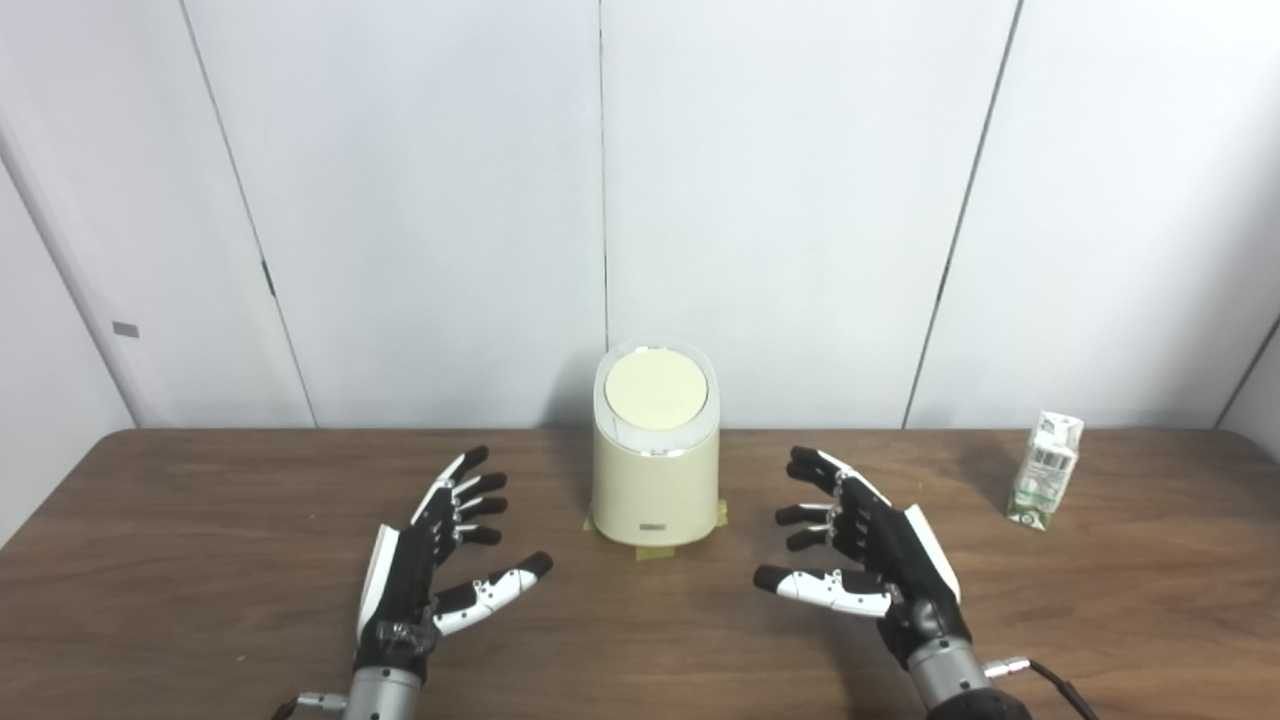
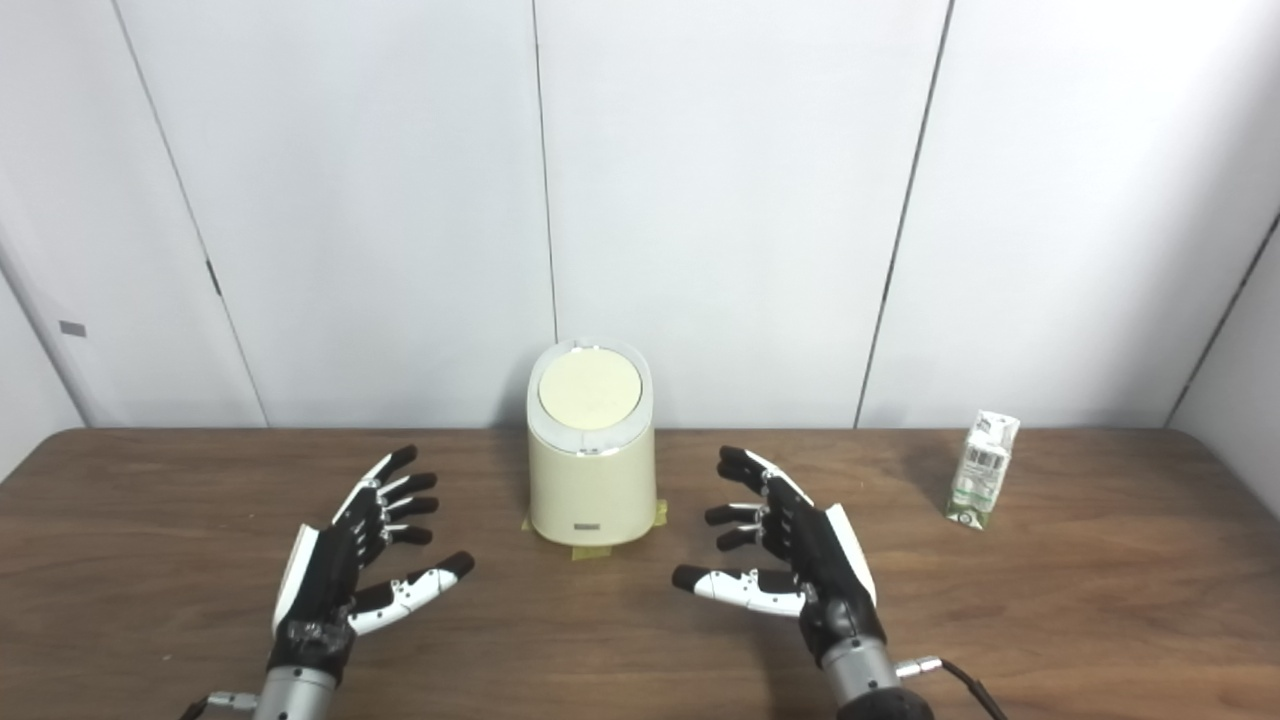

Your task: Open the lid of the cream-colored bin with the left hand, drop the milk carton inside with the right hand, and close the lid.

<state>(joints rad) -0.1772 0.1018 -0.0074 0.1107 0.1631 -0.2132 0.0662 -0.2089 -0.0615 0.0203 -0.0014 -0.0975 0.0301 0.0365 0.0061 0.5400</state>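
A cream-colored bin [image 1: 655, 465] stands upright at the middle back of the wooden table, its round lid [image 1: 656, 388] shut flat on top. A small white and green milk carton [image 1: 1045, 470] stands upright at the far right of the table. My left hand [image 1: 435, 550] hovers in front of the bin to its left, open, fingers spread and holding nothing. My right hand [image 1: 865, 550] is in front of the bin to its right, also open and empty, well left of the carton.
Strips of yellowish tape [image 1: 660, 545] stick out from under the bin's base. The brown wooden table [image 1: 200, 560] runs up to a white panelled wall [image 1: 420, 200] just behind the bin and carton.
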